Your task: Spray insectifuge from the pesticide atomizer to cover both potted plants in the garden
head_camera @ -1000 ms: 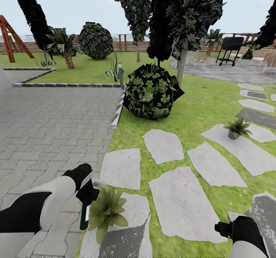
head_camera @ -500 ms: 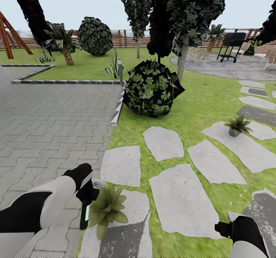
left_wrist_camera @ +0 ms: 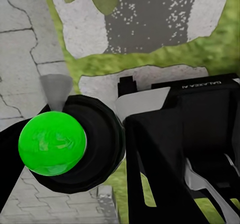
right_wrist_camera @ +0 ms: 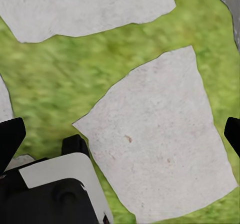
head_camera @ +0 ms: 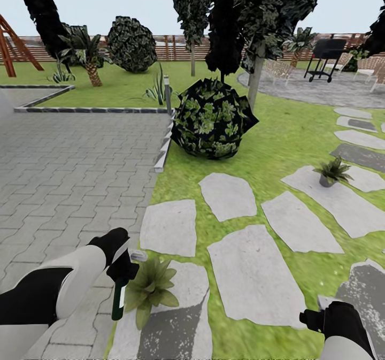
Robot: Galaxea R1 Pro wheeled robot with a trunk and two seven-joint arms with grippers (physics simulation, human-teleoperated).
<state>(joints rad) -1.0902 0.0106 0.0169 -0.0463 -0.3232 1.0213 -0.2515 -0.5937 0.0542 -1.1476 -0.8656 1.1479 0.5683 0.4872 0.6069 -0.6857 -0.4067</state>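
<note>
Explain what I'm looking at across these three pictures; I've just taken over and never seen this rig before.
This is a simulated wheeled robot with two arms. The big picture comes from its head camera, looking down over a garden of green lawn and flat grey stepping stones. The other two come from cameras near each hand.

The left hand grips the slim dark green spray bottle with a white label, upright, its pale trigger head beside a low olive-green rosette plant on a stone. In the left wrist picture, the dark round thing with a bright green centre seems to be that bottle seen end-on, though I can't be sure.

The right hand is open and holds nothing; its wrist camera looks at grass and a pale stone.

A second small rosette in a grey pot sits farther away on the right.
</note>
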